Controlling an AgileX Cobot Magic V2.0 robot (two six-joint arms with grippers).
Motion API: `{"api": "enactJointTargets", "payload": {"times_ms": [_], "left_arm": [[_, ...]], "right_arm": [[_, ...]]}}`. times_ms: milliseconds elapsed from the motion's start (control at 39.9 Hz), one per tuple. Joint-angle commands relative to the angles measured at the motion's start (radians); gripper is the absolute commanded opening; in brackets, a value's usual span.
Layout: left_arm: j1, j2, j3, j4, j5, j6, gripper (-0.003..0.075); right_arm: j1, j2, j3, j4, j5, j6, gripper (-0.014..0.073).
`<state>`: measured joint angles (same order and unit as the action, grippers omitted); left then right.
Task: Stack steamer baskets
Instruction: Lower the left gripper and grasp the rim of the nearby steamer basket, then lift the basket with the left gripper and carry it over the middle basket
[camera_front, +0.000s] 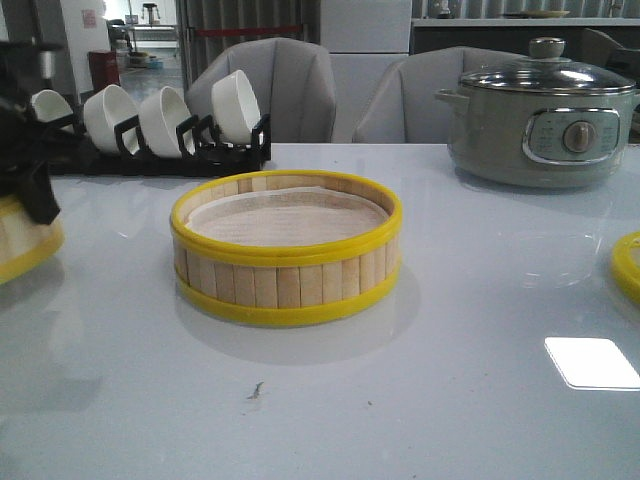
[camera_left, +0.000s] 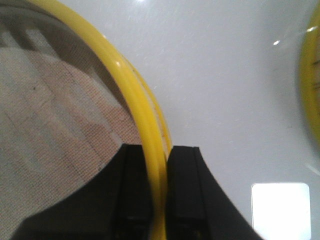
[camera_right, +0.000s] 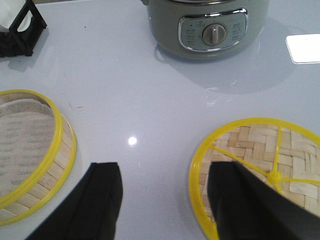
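My left tool (camera_left: 159, 200) is clenched on the rim of the steamer basket at the left edge of the surface (camera_front: 18, 245), one finger inside the wall, one outside. The right tool (camera_right: 162, 200) is released, fingers spread and holding nothing, hovering between the middle basket (camera_front: 287, 247) and a woven yellow-rimmed lid (camera_right: 262, 170) near the right edge. The middle basket sits at the centre of the surface (camera_front: 450, 400), liner in, nothing on it. Risk as I see it: I'm pinching only one side of the rim, so a lift could tip the basket, slide the paper liner (camera_left: 55, 115) or let the thin rim slip out of the fingers. If I come in low or off-centre, its bottom ring could catch the middle basket's top rim and shove it toward the far edge, at the bowl rack (camera_front: 160, 150). Count: two steamer baskets, one lid, four white bowls (camera_front: 236, 105) in the one rack, one grey-green electric pot (camera_front: 540, 125) at the far right corner, two tools.
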<state>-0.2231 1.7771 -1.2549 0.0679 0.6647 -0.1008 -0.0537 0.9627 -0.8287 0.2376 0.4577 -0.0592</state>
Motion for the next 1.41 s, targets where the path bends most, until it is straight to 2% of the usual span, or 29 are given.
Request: {"api": "enactJointTargets", "payload": {"times_ms": [0, 326, 703, 1079, 1380], "left_arm": [[-0.048, -0.105, -0.093, 0.015, -0.061, 0.002, 0.0085], [-0.277, -0.116, -0.301, 0.013, -0.030, 0.002, 0.0085], [-0.513, 0.001, -0.325, -0.035, -0.113, 0.002, 0.0085], [-0.589, 0.139, -0.482, -0.048, -0.108, 0.002, 0.0085], [-0.598, 0.190, -0.492, -0.056, -0.042, 0.002, 0.0085]], "right_arm": [[-0.006, -0.009, -0.038, 0.012, -0.083, -0.006, 0.0493], [-0.006, -0.009, -0.038, 0.012, -0.084, -0.006, 0.0493], [-0.006, -0.009, -0.038, 0.012, -0.075, -0.006, 0.0493], [-0.006, -0.009, -0.038, 0.012, -0.067, -0.006, 0.0493], [-0.006, -0.009, -0.038, 0.012, -0.067, -0.006, 0.0493]]}}
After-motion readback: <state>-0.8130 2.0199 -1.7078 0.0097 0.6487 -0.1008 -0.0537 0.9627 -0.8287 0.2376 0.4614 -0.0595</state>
